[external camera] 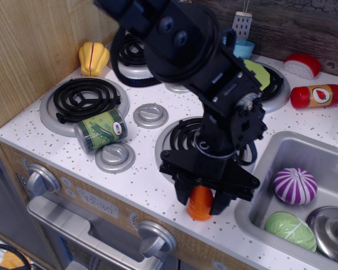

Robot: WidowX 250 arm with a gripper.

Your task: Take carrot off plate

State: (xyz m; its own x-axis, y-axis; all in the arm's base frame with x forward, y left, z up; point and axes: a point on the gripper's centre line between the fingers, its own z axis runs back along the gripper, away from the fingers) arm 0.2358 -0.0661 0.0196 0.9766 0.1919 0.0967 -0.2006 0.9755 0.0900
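Where tool [201,200] straddles, carrot [200,203] between fingers.

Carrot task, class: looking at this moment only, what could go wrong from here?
The carrot stands close to the counter's front edge; a slip from the end effector could send it to the floor. The sink lies right beside it, so a nudge could roll it in. The grip looks low on the glossy cone, which may squirt out.

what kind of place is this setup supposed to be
Most likely a toy play kitchen: a speckled stovetop with coil burners, a sink holding plastic vegetables, and oven knobs along the front edge.
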